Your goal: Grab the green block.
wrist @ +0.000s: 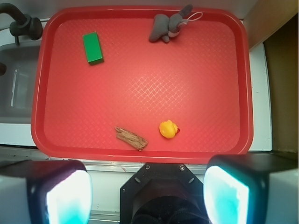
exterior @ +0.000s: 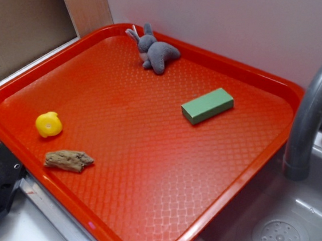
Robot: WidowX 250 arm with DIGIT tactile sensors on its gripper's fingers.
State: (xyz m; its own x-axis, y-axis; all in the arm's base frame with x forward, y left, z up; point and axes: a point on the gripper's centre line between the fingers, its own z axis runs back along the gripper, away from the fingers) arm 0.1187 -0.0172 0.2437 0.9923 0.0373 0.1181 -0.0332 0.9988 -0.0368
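Note:
The green block lies flat on the red tray, toward its back right. In the wrist view the green block lies near the tray's far left corner. My gripper is open and empty. It hangs high above the near side of the tray, far from the block. Its two fingertips show at the bottom corners of the wrist view. The gripper does not show in the exterior view.
A grey plush bunny lies at the tray's back edge. A yellow duck and a brown bark-like piece lie near the front left. A grey faucet and sink stand to the right.

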